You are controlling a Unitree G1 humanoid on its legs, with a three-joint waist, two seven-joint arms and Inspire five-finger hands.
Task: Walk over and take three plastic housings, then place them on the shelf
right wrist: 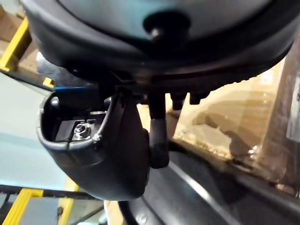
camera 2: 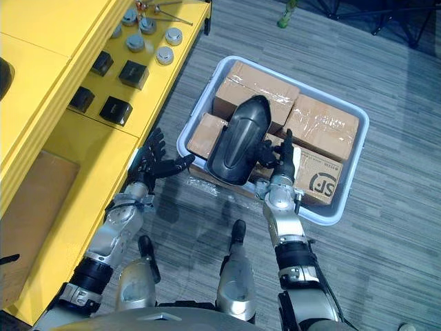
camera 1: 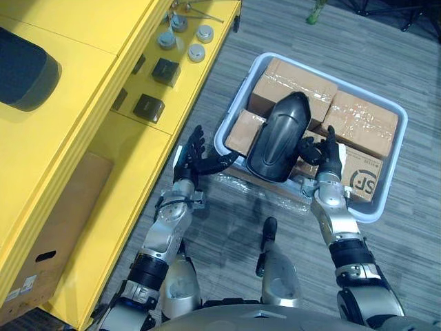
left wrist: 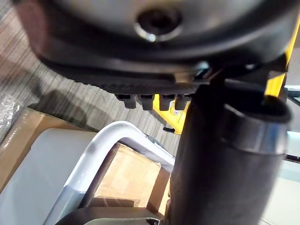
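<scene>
The black plastic housing (camera 1: pixel 279 138) lies on taped cardboard boxes (camera 1: pixel 362 121) in a pale grey bin (camera 1: pixel 234 105) on a cardboard box. It is a glossy, smooth, rounded shell. Its long axis runs away from the robot, with the narrower end pointing far and the broader end near. The right hand (camera 1: pixel 324 162) is against the housing's right flank, fingers straight and spread. The left hand (camera 1: pixel 195 160) hangs beside the bin's left rim, fingers wide apart and holding nothing. The yellow shelf (camera 1: pixel 124 165) stands to the left.
</scene>
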